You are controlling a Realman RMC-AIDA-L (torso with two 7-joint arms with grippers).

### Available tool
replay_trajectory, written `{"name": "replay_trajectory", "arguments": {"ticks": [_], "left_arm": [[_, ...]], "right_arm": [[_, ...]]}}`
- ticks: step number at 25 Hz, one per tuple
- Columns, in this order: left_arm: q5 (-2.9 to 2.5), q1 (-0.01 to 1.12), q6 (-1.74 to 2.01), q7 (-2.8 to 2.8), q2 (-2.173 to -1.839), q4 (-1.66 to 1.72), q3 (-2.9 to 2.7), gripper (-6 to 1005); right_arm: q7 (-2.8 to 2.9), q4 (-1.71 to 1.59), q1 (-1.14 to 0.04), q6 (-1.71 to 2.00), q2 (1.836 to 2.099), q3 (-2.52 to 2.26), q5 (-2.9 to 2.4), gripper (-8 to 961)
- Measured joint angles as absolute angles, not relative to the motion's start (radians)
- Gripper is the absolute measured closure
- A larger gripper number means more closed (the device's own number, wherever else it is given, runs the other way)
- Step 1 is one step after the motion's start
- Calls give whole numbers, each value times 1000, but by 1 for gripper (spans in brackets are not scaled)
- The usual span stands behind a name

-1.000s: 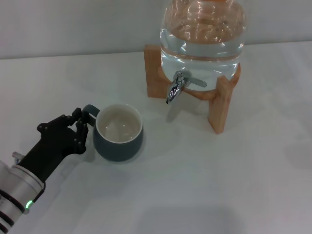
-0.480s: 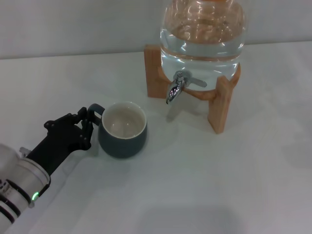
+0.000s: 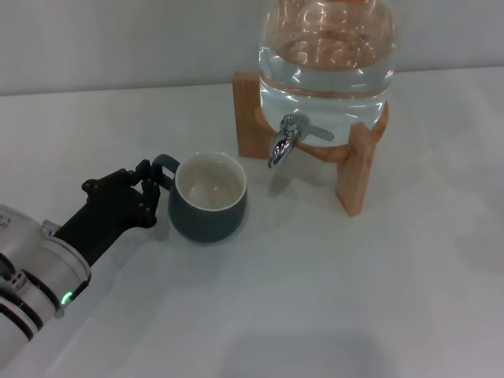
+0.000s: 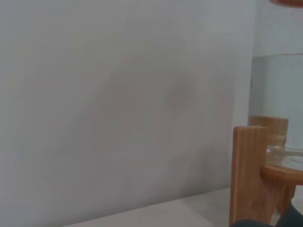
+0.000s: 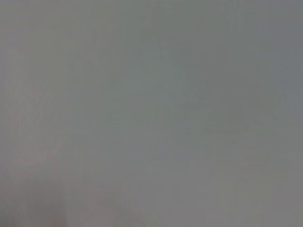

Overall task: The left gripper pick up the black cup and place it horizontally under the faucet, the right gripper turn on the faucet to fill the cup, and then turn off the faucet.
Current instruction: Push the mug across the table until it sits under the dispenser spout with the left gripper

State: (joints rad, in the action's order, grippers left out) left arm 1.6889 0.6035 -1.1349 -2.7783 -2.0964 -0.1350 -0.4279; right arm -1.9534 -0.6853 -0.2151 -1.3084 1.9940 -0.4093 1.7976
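The left gripper [image 3: 150, 187] is pinching the small handle of the black cup [image 3: 209, 197]. The cup is sitting upright on the white table [image 3: 331, 299], right in front of the claw. Farther on, past the cup, the faucet [image 3: 285, 139] is sticking out from the water jar [image 3: 327, 59] in its wooden stand [image 3: 356, 169].

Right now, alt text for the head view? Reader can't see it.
The left gripper is closed on the handle of the black cup, which sits upright on the white table, short of the faucet. The faucet projects from a clear water jar in a wooden stand. The right gripper is out of view.
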Motion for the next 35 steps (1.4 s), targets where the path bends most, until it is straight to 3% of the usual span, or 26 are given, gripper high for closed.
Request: {"name": "replay_trajectory", "arguments": {"ticks": [35], "left_arm": [[1663, 691, -1091, -2778, -2100, -181, -432, 864]], "right_arm": [[-1968, -670, -233, -1314, 1997, -409, 1806, 115]]}}
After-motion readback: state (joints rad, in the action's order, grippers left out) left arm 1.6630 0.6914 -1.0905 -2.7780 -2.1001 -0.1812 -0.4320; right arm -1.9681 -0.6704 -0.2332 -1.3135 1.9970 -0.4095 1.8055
